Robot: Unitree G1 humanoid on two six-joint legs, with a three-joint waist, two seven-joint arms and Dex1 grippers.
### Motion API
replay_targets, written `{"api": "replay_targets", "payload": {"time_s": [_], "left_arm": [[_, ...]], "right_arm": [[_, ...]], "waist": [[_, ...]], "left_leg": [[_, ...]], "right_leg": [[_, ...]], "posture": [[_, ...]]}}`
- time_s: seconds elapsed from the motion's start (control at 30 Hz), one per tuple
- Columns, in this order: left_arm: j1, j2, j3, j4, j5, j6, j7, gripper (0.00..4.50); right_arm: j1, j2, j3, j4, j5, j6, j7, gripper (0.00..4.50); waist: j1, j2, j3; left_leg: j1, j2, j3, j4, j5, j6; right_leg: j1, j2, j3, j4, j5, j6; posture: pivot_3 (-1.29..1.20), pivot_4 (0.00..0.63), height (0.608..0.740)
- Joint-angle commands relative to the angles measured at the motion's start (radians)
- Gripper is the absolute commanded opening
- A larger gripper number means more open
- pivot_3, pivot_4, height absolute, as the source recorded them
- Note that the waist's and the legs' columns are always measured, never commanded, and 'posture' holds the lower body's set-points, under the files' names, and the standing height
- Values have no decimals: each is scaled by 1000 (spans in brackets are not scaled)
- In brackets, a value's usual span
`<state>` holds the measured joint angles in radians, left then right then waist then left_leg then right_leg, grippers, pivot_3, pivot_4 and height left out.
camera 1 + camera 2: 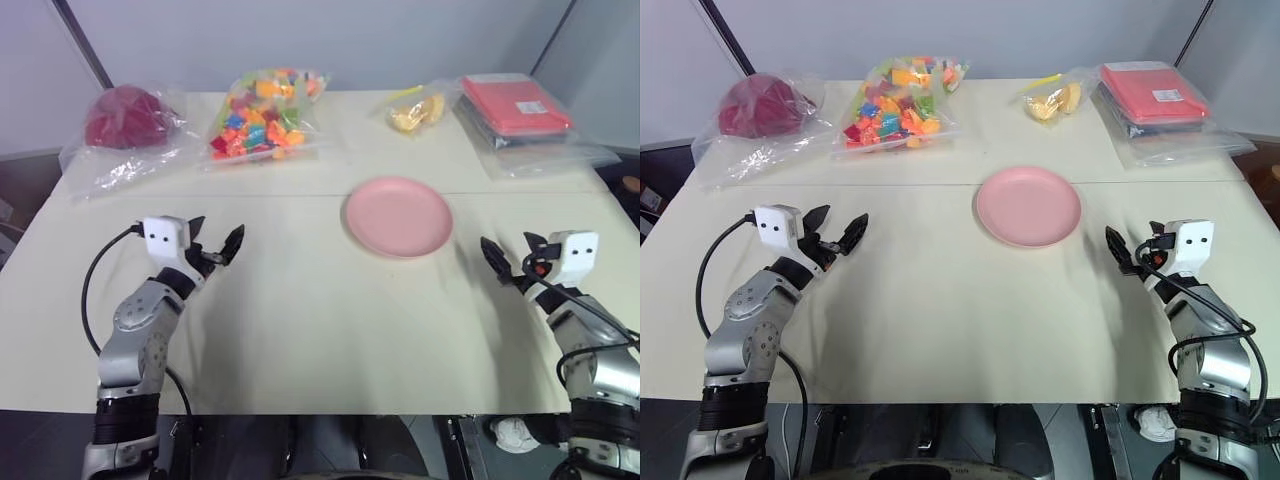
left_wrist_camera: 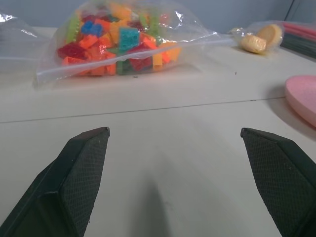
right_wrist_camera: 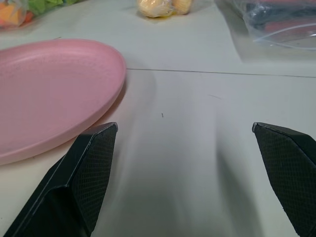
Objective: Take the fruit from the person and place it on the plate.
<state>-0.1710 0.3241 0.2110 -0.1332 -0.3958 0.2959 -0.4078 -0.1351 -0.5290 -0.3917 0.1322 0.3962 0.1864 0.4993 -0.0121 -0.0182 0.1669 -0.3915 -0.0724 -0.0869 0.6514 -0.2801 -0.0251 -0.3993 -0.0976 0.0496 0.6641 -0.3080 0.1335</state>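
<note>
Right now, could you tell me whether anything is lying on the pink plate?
No, the plate is bare, with its whole pink surface showing in the left eye view.

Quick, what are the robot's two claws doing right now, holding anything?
Left gripper: open, holding nothing.
Right gripper: open, holding nothing.

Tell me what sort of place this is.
Likely a robot test bench in a lab rather than a home: a plain cream table against grey partition walls, holding a pink plate and bagged props such as toy bricks.
</note>
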Motion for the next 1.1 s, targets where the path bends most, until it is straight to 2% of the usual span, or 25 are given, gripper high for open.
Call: {"api": "replay_targets", "payload": {"time_s": [0.03, 1.1], "left_arm": [[-8, 4, 5, -38, -5, -11, 0, 4444], [-13, 5, 21, -8, 7, -41, 23, 4444]], "right_arm": [[-16, 1, -11, -10, -1, -25, -1, 4500], [-22, 5, -7, 0, -2, -33, 5, 4500]], "waist": [[0, 0, 0], [0, 0, 0]], "left_leg": [[0, 0, 0, 0, 0, 0], [0, 0, 0, 0, 0, 0]], "right_leg": [[0, 0, 0, 0, 0, 0], [0, 0, 0, 0, 0, 0]], "posture": [[0, 150, 740], [0, 150, 740]]}}
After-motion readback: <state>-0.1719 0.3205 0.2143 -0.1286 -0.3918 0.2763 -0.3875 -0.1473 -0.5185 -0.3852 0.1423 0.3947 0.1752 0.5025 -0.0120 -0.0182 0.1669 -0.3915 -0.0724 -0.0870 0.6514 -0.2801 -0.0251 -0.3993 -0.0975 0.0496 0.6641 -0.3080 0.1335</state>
